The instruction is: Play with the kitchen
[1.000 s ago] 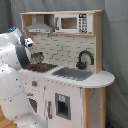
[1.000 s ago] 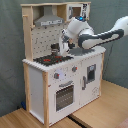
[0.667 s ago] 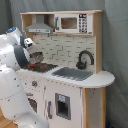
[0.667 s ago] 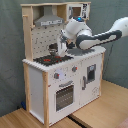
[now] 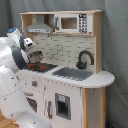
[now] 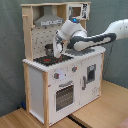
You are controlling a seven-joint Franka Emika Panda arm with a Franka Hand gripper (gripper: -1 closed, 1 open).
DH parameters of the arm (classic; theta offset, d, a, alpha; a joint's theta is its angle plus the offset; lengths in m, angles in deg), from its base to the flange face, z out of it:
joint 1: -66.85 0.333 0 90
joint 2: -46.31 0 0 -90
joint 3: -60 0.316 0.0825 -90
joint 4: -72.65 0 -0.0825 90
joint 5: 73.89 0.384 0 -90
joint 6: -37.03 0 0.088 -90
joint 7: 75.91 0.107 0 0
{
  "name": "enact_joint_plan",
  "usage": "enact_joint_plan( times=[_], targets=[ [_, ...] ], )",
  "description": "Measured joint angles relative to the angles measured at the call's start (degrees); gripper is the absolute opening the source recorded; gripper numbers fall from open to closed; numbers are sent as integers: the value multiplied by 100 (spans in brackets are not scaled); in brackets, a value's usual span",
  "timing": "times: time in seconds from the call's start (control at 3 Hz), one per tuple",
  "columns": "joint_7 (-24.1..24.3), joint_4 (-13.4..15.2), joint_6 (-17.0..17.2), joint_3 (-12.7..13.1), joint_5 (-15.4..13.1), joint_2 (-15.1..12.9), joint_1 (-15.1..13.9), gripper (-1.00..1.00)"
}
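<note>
So the kitchen (image 5: 65,75) stands against a grey curtain (image 5: 117,55) — white body, pale wood frame, with its feet on a wooden floor (image 6: 100,112) in the second exterior view. Up top sits a grey hood (image 6: 50,21) and beside it a small microwave (image 5: 74,23); below them runs a tiled back wall. On the counter, the black and red hob (image 6: 50,60) takes one end, and the sink (image 5: 74,74) with its curved black faucet (image 5: 85,58) takes the other. The front carries 2 round knobs (image 6: 64,74) above the oven door (image 6: 64,95).

The white arm (image 6: 95,40) reaches in from the second exterior view's right and bends down over the hob. Its gripper (image 6: 58,49) hangs just above the far side of the hob, right beside a small dark pot (image 6: 49,49) — touching or not, I cannot tell. The fingers are closed. In the first exterior view the arm fills the near left, and the pot (image 5: 35,56) sits on the hob just past the wrist.
</note>
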Motion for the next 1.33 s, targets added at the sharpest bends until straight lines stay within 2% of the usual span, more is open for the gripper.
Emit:
enact_joint_plan(
  times=[0.67, 1.0, 1.33],
  targets=[
    [-187, -772, 142, 564, 323, 497, -755, -100],
    [-266, -1231, 331, 877, 446, 704, -1125, -100],
    [-316, -1608, 605, 1192, 490, 777, -1411, -100]
  ],
)
